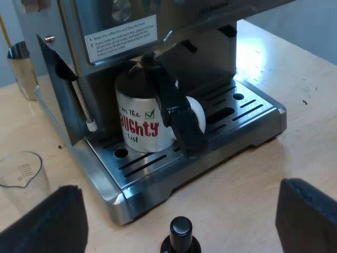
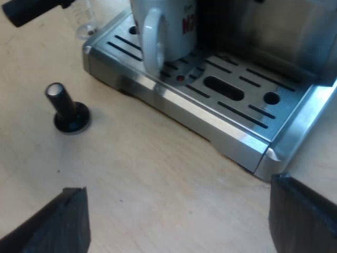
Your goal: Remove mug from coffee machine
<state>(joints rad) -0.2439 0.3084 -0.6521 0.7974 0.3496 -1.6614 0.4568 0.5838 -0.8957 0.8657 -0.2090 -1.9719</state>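
A white mug [image 1: 139,124] with red and black lettering stands on the espresso machine's drip tray [image 1: 247,113], its white handle [image 2: 150,39] turned outward toward my right gripper. The holder's dark handle [image 1: 176,108] juts from the machine's front across the mug. My left gripper [image 1: 177,208] hangs open over the table before the tray, apart from the mug. My right gripper [image 2: 178,197] is also open, with nothing between its fingers, above bare table short of the tray's edge [image 2: 184,113].
A tamper with a black knob [image 1: 180,234] stands on the table near the tray [image 2: 66,108]. A measuring glass [image 1: 21,176] and a metal jug [image 1: 21,66] sit beside the machine. The steam wand [image 1: 84,108] hangs at the tray's side.
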